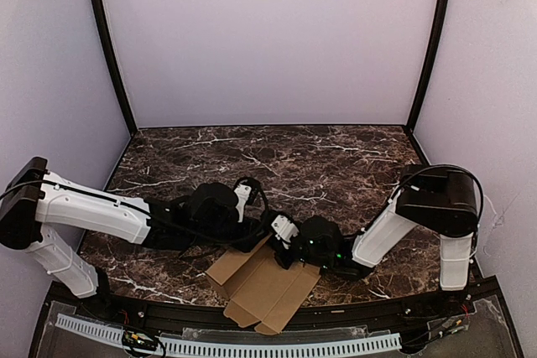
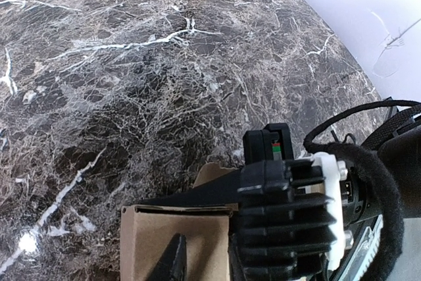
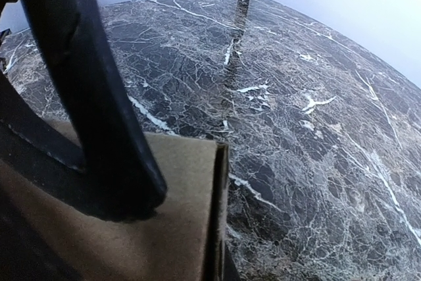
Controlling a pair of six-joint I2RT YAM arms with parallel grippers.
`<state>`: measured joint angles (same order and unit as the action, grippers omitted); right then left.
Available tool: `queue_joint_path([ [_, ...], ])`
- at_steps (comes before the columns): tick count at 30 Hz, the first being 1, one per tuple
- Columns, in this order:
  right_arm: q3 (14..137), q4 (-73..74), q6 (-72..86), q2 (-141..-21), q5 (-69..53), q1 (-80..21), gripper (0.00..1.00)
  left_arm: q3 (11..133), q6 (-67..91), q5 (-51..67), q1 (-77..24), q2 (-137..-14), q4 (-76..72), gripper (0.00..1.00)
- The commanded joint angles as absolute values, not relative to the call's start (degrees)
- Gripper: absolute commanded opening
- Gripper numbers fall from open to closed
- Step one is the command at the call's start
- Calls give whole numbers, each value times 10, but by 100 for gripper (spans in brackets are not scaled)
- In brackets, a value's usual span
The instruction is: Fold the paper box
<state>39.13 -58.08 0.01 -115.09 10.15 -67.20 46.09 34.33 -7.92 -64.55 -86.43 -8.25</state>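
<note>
The paper box (image 1: 264, 291) is a partly folded tan cardboard box with a side wall raised and other panels still open, lying at the table's near edge. Its far corner reaches up to both grippers. My left gripper (image 1: 254, 225) and right gripper (image 1: 283, 238) meet over that corner. In the left wrist view one black finger (image 2: 172, 261) rests on the cardboard face (image 2: 210, 241), whose far edge is doubled over. The right gripper's finned body (image 2: 283, 222) hides the rest. In the right wrist view a large dark finger (image 3: 99, 110) lies over the cardboard (image 3: 177, 215) beside its folded edge.
The dark marble table (image 1: 319, 165) stretches away behind the grippers, with pale walls and black corner posts round it. A white perforated rail (image 1: 252, 345) runs along the front edge, just below the box.
</note>
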Motion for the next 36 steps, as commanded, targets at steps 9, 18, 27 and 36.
queue_joint_path([
  [9, 394, -628, 0, -1140, 92, -695, 0, 470, 338, -119, -645, -830, 9, 26],
  [18, 409, -603, 23, -1148, 110, -708, 0, 459, 344, -112, -645, -847, 3, 23],
  [27, 401, -628, 25, -1142, 136, -715, 22, 456, 349, -109, -645, -857, 2, 20],
  [36, 406, -630, 25, -1148, 155, -715, 12, 457, 349, -108, -646, -857, 2, 20],
])
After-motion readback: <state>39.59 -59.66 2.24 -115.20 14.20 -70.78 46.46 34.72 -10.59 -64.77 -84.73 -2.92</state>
